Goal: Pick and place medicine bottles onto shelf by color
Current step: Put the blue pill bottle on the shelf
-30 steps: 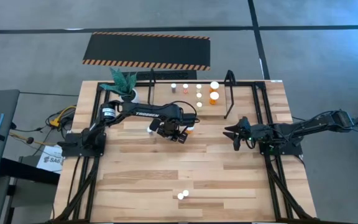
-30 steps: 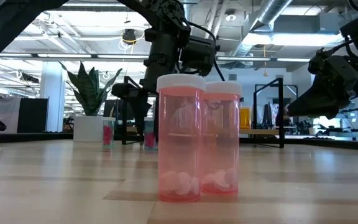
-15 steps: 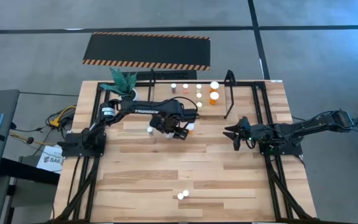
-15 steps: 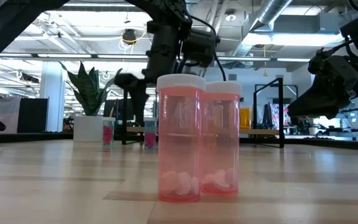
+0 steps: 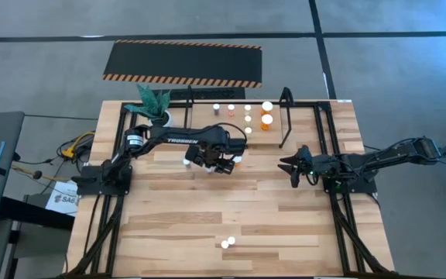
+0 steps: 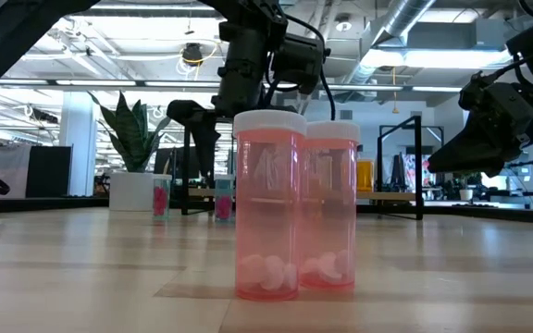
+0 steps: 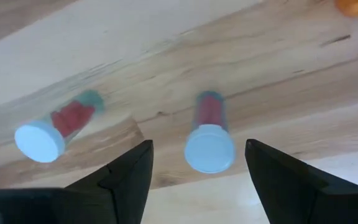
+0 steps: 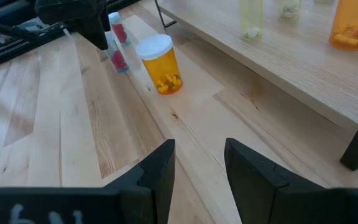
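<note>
Two small white-capped bottles with greenish bodies and red pills stand on the table at mid-table. One (image 7: 210,149) is straight below my left gripper (image 7: 197,142), which points down, open, with a finger on either side and a gap to each. The other (image 7: 42,140) stands beside it. An orange bottle (image 8: 160,65) stands close by. The shelf (image 8: 278,56) at the far edge bears several bottles (image 5: 248,114). Two pink bottles (image 6: 268,203) stand near the front edge. My right gripper (image 5: 294,167) waits open at the table's right.
A potted plant (image 5: 155,105) stands at the far left corner beside the shelf's black tube frame (image 5: 287,97). A black mat with striped orange edges (image 5: 183,63) lies on the floor beyond the table. Bare wood lies between mid-table and the pink bottles (image 5: 227,242).
My left gripper has risen a little above the two greenish bottles, which stand where they were. My right arm has kept still.
</note>
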Tool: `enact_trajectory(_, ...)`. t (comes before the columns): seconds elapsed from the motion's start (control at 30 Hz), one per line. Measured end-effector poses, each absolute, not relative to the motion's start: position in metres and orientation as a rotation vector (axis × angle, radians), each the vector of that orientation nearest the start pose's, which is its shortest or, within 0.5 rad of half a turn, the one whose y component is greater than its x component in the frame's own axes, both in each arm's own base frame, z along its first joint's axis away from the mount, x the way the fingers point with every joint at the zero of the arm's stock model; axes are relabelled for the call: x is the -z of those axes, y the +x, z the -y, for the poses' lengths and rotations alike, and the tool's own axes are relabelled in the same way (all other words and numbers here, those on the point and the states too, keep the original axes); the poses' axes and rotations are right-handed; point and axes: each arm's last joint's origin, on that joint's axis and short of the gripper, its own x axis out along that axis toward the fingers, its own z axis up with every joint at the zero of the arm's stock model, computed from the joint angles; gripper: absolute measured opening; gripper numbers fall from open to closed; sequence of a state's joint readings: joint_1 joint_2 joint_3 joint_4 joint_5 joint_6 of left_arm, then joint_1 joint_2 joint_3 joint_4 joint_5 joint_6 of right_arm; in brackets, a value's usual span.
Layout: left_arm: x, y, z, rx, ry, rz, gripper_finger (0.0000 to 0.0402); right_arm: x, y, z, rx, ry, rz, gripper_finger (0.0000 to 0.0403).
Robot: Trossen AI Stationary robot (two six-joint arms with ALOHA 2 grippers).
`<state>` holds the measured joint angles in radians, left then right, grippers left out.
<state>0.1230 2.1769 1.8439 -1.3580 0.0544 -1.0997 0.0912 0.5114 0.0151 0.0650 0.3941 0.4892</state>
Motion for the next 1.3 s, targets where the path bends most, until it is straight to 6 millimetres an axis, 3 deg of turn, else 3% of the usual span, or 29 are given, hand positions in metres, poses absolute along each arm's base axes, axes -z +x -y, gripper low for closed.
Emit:
enact_trajectory(0.3, -0.201, 0.407, -0.049, -1.01, -0.998, -1.473, 0.0238, -0.129, 0.12, 0.0, 0.393, 0.374, -0.337, 0.0162)
enact_trajectory(0.7, -0.204, 0.407, -0.049, -1.039, -0.996, -1.438, 0.0179, -0.129, 0.12, 0.0, 0.393, 0.374, -0.337, 0.0162)
enact_trajectory(1.07, -0.269, 0.383, -0.05, -1.105, -0.874, -1.172, 0.0177, -0.129, 0.12, 0.0, 0.393, 0.374, -0.337, 0.0162)
enact_trajectory(1.3, -0.277, 0.373, -0.031, -1.187, -0.887, -1.174, 0.0177, -0.129, 0.12, 0.0, 0.393, 0.374, -0.337, 0.0162)
